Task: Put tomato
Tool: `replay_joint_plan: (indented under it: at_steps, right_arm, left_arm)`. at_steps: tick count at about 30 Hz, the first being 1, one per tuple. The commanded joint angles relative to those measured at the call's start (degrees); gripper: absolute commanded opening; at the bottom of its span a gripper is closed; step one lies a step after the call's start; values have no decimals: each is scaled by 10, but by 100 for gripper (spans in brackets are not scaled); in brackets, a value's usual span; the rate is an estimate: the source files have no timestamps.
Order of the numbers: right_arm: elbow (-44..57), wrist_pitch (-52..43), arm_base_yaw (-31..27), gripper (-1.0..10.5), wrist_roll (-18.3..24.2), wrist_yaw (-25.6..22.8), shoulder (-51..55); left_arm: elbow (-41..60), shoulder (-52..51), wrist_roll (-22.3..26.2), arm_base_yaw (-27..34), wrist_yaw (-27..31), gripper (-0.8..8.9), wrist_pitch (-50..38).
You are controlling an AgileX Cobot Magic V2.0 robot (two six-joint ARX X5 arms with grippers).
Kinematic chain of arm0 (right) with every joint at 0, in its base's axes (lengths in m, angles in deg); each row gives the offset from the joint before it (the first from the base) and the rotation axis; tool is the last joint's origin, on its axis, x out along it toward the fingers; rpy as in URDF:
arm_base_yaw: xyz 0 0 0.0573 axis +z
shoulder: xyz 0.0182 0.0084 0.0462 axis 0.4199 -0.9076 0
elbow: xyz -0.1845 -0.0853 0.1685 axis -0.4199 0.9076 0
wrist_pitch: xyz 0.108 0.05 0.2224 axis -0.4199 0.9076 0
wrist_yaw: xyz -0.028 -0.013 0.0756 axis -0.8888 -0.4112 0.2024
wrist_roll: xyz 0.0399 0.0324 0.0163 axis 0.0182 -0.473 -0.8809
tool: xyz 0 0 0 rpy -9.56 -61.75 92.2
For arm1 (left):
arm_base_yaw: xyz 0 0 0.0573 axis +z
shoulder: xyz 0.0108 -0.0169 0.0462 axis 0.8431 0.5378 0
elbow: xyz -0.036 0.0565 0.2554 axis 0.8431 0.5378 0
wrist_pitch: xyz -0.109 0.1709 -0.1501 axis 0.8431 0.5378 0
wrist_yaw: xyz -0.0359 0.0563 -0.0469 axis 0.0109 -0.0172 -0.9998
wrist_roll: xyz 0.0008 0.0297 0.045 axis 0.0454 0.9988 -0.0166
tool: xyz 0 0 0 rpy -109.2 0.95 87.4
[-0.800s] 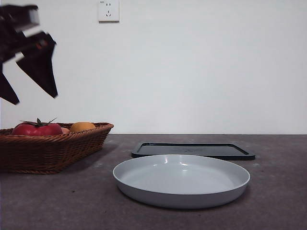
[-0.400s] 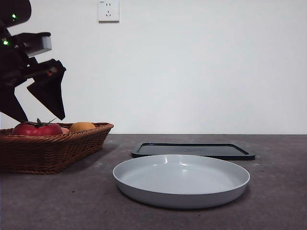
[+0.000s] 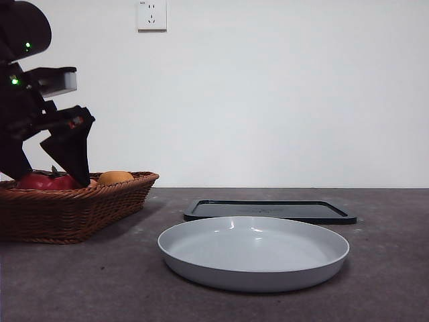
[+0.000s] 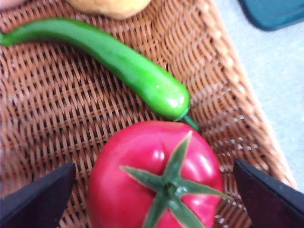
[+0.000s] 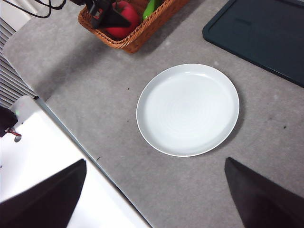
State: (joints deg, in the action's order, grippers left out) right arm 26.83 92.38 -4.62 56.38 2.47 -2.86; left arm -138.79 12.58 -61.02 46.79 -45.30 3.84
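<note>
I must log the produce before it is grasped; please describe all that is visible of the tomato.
The tomato is round, glossy and bright red, with a dark green star-shaped stem facing up. It looks whole and sits in the wicker basket, beside a green pepper whose tip is close to it. The left gripper is open, its fingers on either side, not touching.

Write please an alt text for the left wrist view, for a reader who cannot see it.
The left tool, open, straddles a glossy red tomato with a green stem, lying in a brown wicker basket. A long green pepper lies beside the tomato.
</note>
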Motion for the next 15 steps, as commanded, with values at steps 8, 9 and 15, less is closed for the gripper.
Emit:
replay_joint_plan:
  at_steps: [8, 9, 15]
  right_arm:
    - [-10, -4, 3, 464, -6, 2, -5]
    - [-10, -4, 3, 464, -6, 2, -5]
    - [-10, -4, 3, 464, -6, 1, -5]
  left_arm:
    - [-11, 28, 9, -2, 3, 425, -9]
    - [-11, 28, 9, -2, 3, 388, -8]
    - [-11, 28, 4, -2, 3, 301, -8]
